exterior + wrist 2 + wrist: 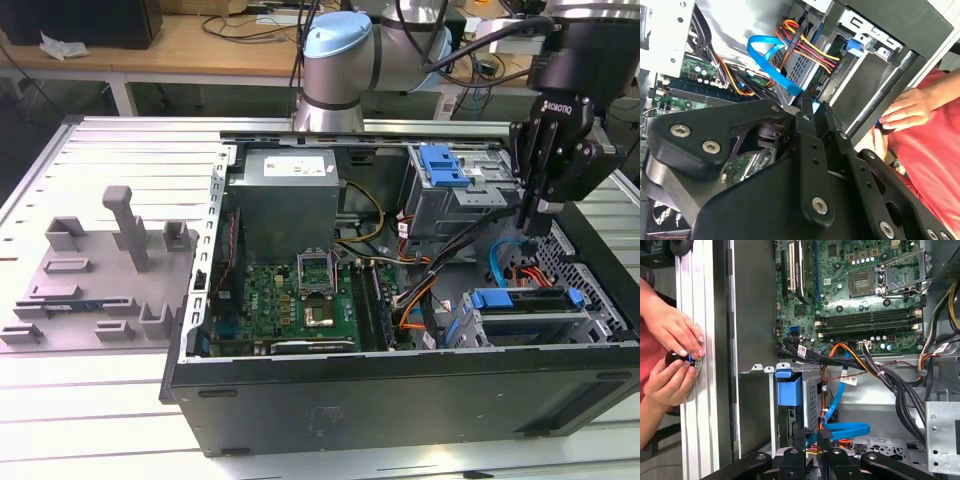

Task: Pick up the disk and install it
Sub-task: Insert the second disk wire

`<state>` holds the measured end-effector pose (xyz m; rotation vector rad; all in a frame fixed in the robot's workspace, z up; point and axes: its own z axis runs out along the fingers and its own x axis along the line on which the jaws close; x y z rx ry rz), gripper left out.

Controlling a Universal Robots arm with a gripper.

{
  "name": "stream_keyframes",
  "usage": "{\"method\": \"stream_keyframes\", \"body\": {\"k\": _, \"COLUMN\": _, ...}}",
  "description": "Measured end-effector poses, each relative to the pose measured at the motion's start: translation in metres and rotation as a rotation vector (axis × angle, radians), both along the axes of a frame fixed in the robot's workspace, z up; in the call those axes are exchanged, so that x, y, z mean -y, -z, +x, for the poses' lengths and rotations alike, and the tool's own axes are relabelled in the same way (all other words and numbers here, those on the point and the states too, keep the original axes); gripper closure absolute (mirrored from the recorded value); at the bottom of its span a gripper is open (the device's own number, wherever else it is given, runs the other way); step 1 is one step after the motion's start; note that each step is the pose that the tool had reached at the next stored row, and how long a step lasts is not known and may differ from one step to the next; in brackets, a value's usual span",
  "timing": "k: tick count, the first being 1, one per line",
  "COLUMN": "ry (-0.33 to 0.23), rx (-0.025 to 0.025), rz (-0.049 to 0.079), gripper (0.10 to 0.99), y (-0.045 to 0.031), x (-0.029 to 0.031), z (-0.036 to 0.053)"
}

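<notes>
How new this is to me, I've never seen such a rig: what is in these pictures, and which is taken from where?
This is a robot arm with a claw at its end, working over an open computer case on a metal table. The exterior view comes from a camera off the arm; both wrist views ride on the arm and look past the claw into the case. The claw hangs above the case near the disk, a drive in a blue frame lying in a bay. A grey plastic stand sits at the exterior view's left. In the first wrist view a person's hands touch a dark knob beside the case.
</notes>
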<state>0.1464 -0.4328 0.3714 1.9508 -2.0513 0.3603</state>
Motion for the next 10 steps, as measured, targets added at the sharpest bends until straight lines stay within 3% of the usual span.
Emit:
{"method": "stream_keyframes", "body": {"k": 7, "ry": 0.0, "rx": 0.0, "rz": -0.002, "gripper": 0.847, "y": 0.0043, "x": 0.0074, "z": 0.0}}
{"method": "stream_keyframes", "body": {"k": 10, "ry": 0.0, "rx": 0.0, "rz": -0.002, "gripper": 0.847, "y": 0.0073, "x": 0.0076, "z": 0.0}}
